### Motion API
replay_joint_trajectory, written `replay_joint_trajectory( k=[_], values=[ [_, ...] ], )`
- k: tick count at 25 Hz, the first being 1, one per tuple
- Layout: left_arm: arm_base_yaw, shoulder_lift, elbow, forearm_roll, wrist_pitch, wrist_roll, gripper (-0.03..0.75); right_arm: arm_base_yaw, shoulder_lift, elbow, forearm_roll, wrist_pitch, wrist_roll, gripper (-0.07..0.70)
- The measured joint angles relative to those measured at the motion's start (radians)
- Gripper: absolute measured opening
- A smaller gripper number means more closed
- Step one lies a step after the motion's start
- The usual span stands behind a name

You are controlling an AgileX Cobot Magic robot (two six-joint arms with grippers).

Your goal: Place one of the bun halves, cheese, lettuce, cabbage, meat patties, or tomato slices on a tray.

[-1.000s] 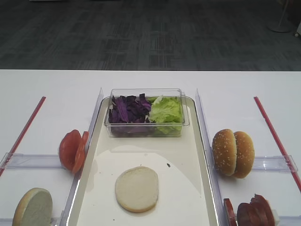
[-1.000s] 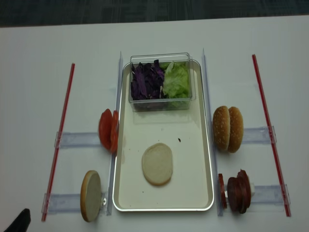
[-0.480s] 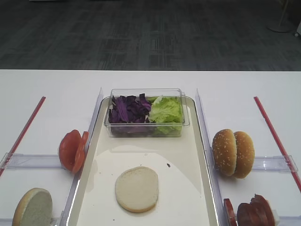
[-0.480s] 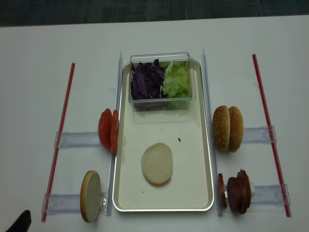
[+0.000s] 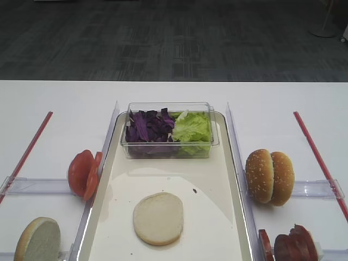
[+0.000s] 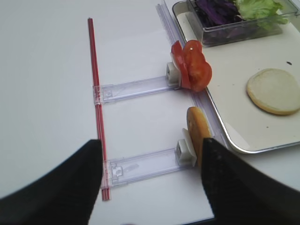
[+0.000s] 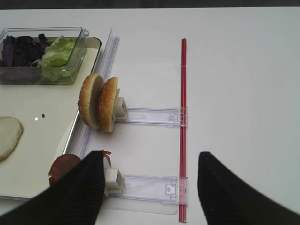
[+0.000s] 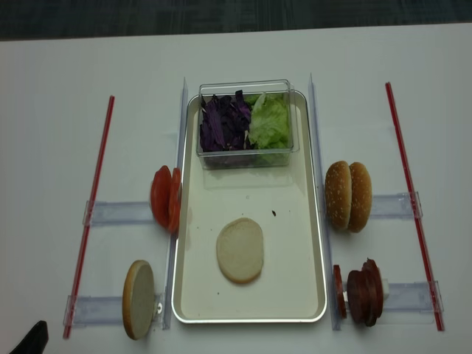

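Observation:
One bun half [image 5: 158,218] lies flat, cut face up, on the cream tray [image 8: 287,251]. A second bun half [image 6: 199,136] stands upright in the near left holder. The tomato slices [image 6: 192,70] stand in the holder beyond it. The meat patties [image 7: 63,166] stand in the near right holder. Cabbage [image 5: 148,126] and lettuce [image 5: 191,128] fill a clear tub at the tray's far end. No cheese shows. My left gripper [image 6: 151,143] hangs open to the left of the near left holder, holding nothing. My right gripper [image 7: 151,157] hangs open clear of the near right holder, also holding nothing.
Two sesame buns [image 5: 269,176] stand upright in the far right holder. Red strips [image 8: 92,214] [image 8: 409,192] run along the outer sides of the holders. Clear upright rails [image 5: 235,157] border the tray. A dark speck [image 5: 194,191] lies on the tray.
The dark tip of my left gripper at the lower left corner of the overhead view has sunk slightly toward the frame's edge. Nothing on the table has moved.

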Motion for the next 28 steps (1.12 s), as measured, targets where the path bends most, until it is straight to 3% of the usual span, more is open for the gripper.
replay_joint_trajectory(
  k=[28],
  values=[
    [0.0, 0.0, 0.0, 0.0, 0.0, -0.001, 0.457, 0.0, 0.0, 0.0, 0.0, 0.0, 0.0, 0.463]
  ],
)
